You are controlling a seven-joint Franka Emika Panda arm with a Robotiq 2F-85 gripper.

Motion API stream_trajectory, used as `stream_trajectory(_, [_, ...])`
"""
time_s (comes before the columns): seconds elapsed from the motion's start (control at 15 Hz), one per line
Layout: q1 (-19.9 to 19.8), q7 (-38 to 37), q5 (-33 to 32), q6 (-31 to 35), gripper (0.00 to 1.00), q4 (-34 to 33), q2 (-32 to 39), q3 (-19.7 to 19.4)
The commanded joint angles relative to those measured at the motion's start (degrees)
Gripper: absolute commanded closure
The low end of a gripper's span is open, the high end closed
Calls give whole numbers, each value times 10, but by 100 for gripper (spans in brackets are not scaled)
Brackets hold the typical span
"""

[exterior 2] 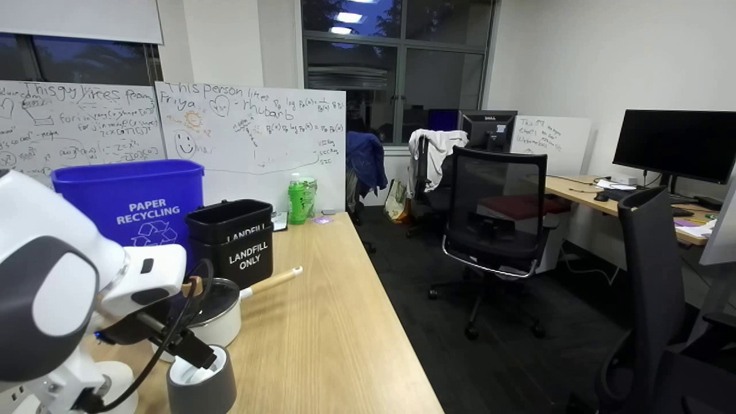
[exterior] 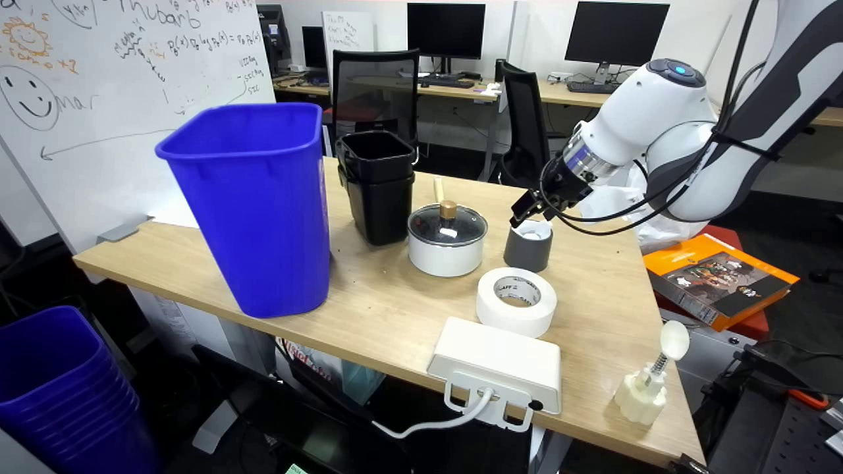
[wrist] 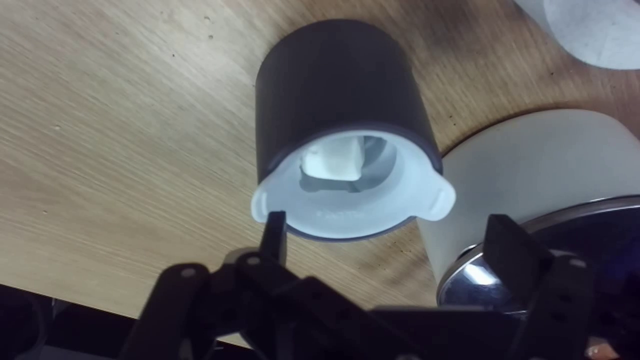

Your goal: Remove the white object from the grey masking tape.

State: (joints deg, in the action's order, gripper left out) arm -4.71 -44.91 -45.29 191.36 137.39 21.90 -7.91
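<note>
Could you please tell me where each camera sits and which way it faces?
In an exterior view: high beside the table, looking down across it; arm and gripper show.
In an exterior view: near the arm, facing whiteboards and window; arm and gripper show.
Wrist view: behind the gripper, angled down at grey cup and white insert; its open fingers show.
Both exterior views share pot and black bins.

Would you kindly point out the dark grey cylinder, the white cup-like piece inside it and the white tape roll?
Dark grey cylinder (wrist: 335,85): wrist view, outer wall.
White cup-like piece (wrist: 340,218): wrist view, inner surface near the rim.
White tape roll (exterior: 517,327): in an exterior view, outer side.
</note>
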Motion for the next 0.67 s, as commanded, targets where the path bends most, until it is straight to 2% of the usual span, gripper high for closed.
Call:
stream_trajectory(0.0, [0, 1, -1, -2, 0, -1, 1, 0])
stream_trajectory(0.33, [1, 7, -6, 0, 0, -6, 12, 1])
stream_trajectory(0.6, [19, 19, -6, 7, 0, -22, 35, -22])
